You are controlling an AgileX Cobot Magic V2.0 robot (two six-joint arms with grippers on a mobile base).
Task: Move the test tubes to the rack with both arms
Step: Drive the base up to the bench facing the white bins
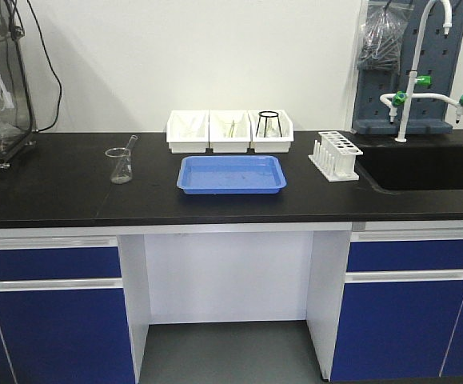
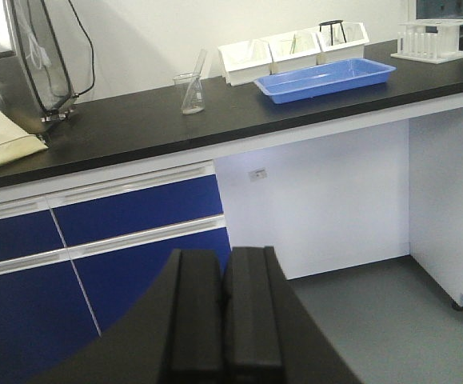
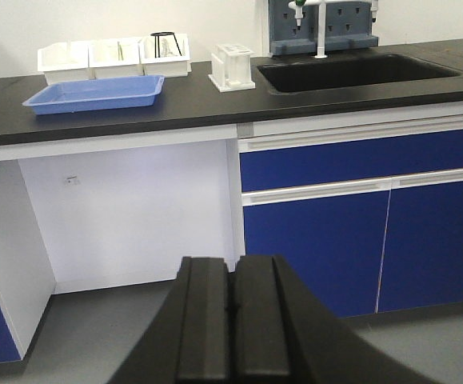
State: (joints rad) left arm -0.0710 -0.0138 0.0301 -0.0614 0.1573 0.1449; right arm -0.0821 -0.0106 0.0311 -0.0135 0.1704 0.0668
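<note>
I am working in a laboratory, and the bench shows it. A long black bench top (image 1: pixel 47 196) carries a shallow blue plastic tray (image 1: pixel 231 174) at its middle. Right of the tray stands a small white plastic test tube rack (image 1: pixel 335 155). Further right, a deep black sink (image 1: pixel 423 170) is set into the top, with a white gooseneck tap with green valve knobs (image 1: pixel 411 96) and a grey pegboard drying rack (image 1: pixel 447 56) behind it. Left of the tray stands a clear glass beaker (image 1: pixel 120 166). Behind the tray sit three white angled storage bins (image 1: pixel 229 132). Below the tray's level run blue cabinet doors (image 1: pixel 51 320).
</note>
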